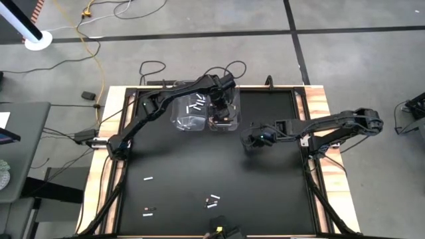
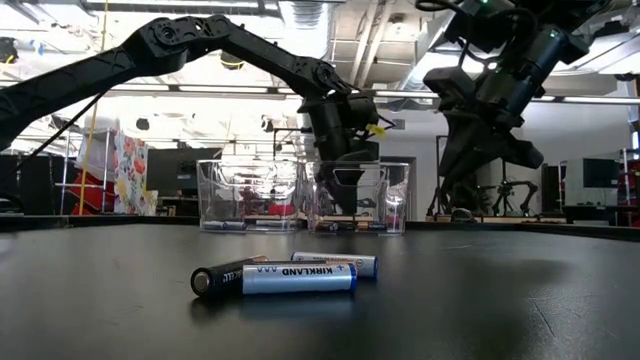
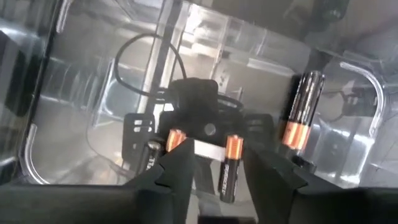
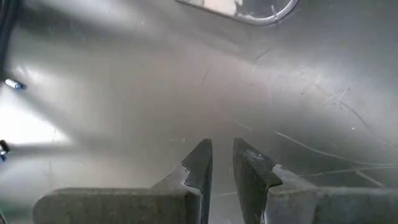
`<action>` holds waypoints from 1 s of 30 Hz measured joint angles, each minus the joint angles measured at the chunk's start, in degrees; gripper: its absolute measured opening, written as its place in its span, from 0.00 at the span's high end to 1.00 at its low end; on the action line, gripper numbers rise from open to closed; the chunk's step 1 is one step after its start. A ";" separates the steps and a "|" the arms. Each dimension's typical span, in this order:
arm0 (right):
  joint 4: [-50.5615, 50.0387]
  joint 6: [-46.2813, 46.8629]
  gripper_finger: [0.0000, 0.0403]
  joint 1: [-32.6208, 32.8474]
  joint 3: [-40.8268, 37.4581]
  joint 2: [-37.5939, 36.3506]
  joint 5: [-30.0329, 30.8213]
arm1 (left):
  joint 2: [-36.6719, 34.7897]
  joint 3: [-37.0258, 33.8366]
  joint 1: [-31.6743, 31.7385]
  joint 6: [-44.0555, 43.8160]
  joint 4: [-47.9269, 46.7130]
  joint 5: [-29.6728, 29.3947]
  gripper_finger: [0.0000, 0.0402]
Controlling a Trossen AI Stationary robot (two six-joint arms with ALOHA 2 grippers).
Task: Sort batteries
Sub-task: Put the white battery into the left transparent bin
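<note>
Dark battery (image 3: 229, 169) between left gripper (image 3: 214, 163) fingers

A: Lit evenly from overhead in high view; matte black table (image 1: 265, 186) soaks up most light, shadows soft, barely any.

B: Low view backlit. Bright ceiling strips (image 2: 200, 92) behind, so both arms read as near silhouettes. Sharp on nearest batteries (image 2: 275, 277), label legible w/ faint sheen; soft beyond, clear bins (image 2: 300, 195) slightly hazy, bkgd washed out.

A: Left wrist view fairly bright, a little hazy. Glare streaks and reflections all over clear bin walls (image 3: 348, 81); copper-topped batteries (image 3: 301, 109) a bit blurred, own fingers (image 3: 180, 174) out of focus up close.

B: Right wrist view: broad glare patch on table (image 4: 37, 118), fine scratches catching light, fingers (image 4: 199, 168) dark, soft-edged.
</note>
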 joint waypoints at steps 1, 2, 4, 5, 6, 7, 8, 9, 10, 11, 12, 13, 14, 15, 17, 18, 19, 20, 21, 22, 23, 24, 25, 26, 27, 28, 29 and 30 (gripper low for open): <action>0.00 0.00 0.80 0.22 0.00 0.00 0.00 | 0.00 0.00 0.00 -0.04 -0.36 0.01 0.66; 0.00 -0.04 0.80 0.45 0.00 0.00 0.00 | 0.00 0.00 -0.03 -0.05 -0.52 0.00 0.64; -0.03 -0.46 0.80 0.98 0.00 0.00 0.00 | -0.05 0.00 -0.07 -0.63 -0.93 0.00 0.60; -0.10 -0.58 0.80 1.30 0.00 0.00 0.00 | -0.26 0.00 -0.11 -1.27 -1.44 0.00 0.58; -0.18 -0.76 0.80 1.66 0.00 0.00 0.00 | -0.49 0.00 -0.14 -2.20 -2.05 0.00 0.56; -0.24 -0.99 0.80 2.04 0.00 0.00 0.00 | -0.70 0.00 -0.24 -3.10 -2.39 0.02 0.54; -0.26 -1.22 0.80 2.45 0.00 0.00 0.00 | -1.30 0.15 -0.28 -3.97 -3.18 0.04 0.53; -0.33 -1.64 0.80 2.86 0.00 0.00 -0.02 | -1.80 0.37 -0.32 -4.67 -3.85 0.10 0.53; -0.49 -2.08 0.80 3.35 0.00 0.00 0.00 | -2.54 0.55 -0.50 -5.00 -4.31 0.24 0.52; -0.64 -2.39 0.80 3.82 0.02 0.00 -0.02 | -3.77 0.55 -0.65 -5.19 -4.46 0.44 0.52; -0.77 -2.88 0.80 4.29 0.02 0.00 -0.01 | -5.09 0.55 -0.90 -5.26 -4.60 0.46 0.52; -0.93 -3.39 0.80 4.82 0.02 0.00 -0.02 | -6.62 0.55 -1.28 -5.34 -4.59 0.44 0.52; -0.88 -3.66 0.80 5.35 0.03 0.00 -0.02 | -8.38 0.56 -1.60 -5.70 -4.53 0.42 0.52; -0.87 -4.04 0.80 5.90 0.04 0.00 -0.02 | -9.99 0.59 -1.97 -6.10 -4.51 0.16 0.52; -1.15 -4.13 0.80 7.38 0.04 0.00 -0.02 | -13.52 0.64 -2.92 -7.45 -4.11 -0.99 0.52; -1.45 -4.15 0.80 8.24 0.04 -0.07 -0.02 | -15.21 0.54 -3.47 -8.26 -3.93 -1.55 0.52; -2.12 -4.13 0.80 9.29 0.04 -0.13 -0.04 | -17.15 0.13 -4.10 -8.85 -3.25 -2.41 0.52; -2.76 -4.11 0.80 10.36 0.04 -0.17 -0.04 | -19.18 -0.47 -4.77 -9.32 -2.70 -3.40 0.52; -3.38 -4.05 0.80 11.50 0.04 -0.17 -0.06 | -21.15 -1.28 -5.57 -9.79 -2.21 -4.57 0.52; -4.27 -3.68 0.80 12.71 0.04 -0.17 -0.06 | -23.25 -2.25 -6.38 -10.46 -1.45 -5.95 0.52; -5.11 -3.38 0.80 13.87 0.04 -0.17 -0.07 | -25.12 -3.25 -7.25 -11.44 -0.70 -7.48 0.52; -5.88 -3.16 0.80 15.12 0.04 -0.17 -0.07 | -27.01 -4.64 -8.23 -12.51 -0.04 -8.72 0.52; -6.50 -3.02 0.80 16.34 0.04 -0.17 -0.07 | -28.96 -6.45 -9.17 -13.41 0.45 -9.62 0.52; -7.04 -3.04 0.80 17.44 0.04 -0.17 -0.07 | -30.75 -8.43 -10.33 -14.36 1.09 -10.07 0.52; -7.49 -3.06 0.80 18.50 0.04 -0.17 -0.07 | -32.65 -10.92 -11.62 -15.51 2.49 -10.76 0.52; -7.66 -3.10 0.80 19.44 0.04 -0.17 -0.07 | -34.53 -13.58 -13.11 -16.72 4.00 -11.94 0.52; -7.75 -3.43 0.80 20.20 0.04 -0.17 -0.05 | -36.55 -16.51 -14.74 -17.93 5.82 -13.05 0.52; -7.79 -3.73 0.80 20.92 0.04 -0.17 -0.01 | -38.58 -19.73 -16.59 -19.14 7.78 -14.24 0.52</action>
